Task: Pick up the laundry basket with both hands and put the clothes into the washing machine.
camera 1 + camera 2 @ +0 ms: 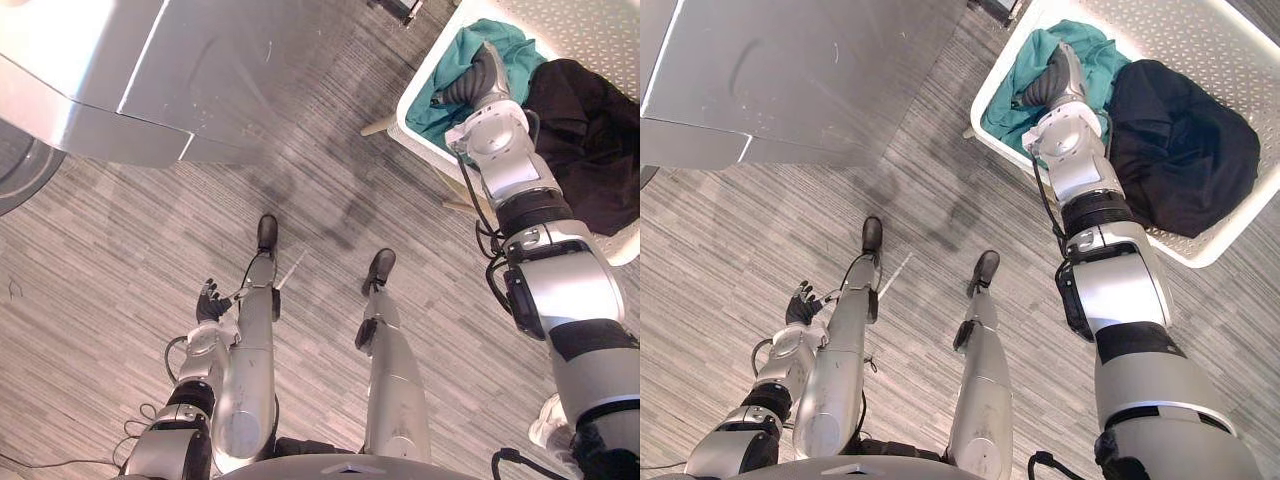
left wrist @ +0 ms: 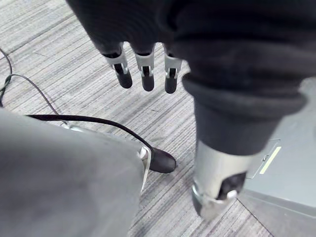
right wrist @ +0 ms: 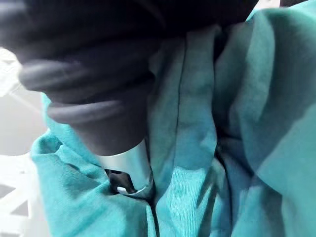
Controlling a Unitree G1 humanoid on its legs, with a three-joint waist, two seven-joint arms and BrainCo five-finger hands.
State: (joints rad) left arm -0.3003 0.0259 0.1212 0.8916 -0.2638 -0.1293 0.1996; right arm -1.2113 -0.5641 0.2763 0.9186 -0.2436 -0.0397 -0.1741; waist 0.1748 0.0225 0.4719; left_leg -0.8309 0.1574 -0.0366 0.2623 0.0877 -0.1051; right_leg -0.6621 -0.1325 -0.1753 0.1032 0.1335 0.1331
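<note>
The white laundry basket point(image 1: 1200, 40) stands on a support with wooden legs, well apart from the silver washing machine point(image 1: 200, 70), with open floor between them. Two pieces of clothing lie inside it. A teal garment point(image 1: 1090, 55) is bunched in the end of the basket nearest the machine, up against the rim there. A black garment point(image 1: 1180, 145) is heaped beside it and touches it, filling the middle of the basket out to the far side wall.

The right hand point(image 1: 1055, 80) reaches over the basket's near rim and presses down into the teal garment. In its wrist view the thumb point(image 3: 128, 168) is sunk into a fold of the teal cloth. The fingers are buried in the cloth, so it cannot be told whether they have closed on it.

The left hand point(image 1: 208, 300) hangs low over the floor, far from the basket. Its fingers point(image 2: 147, 74) are straight and relaxed, and they hold nothing.
</note>
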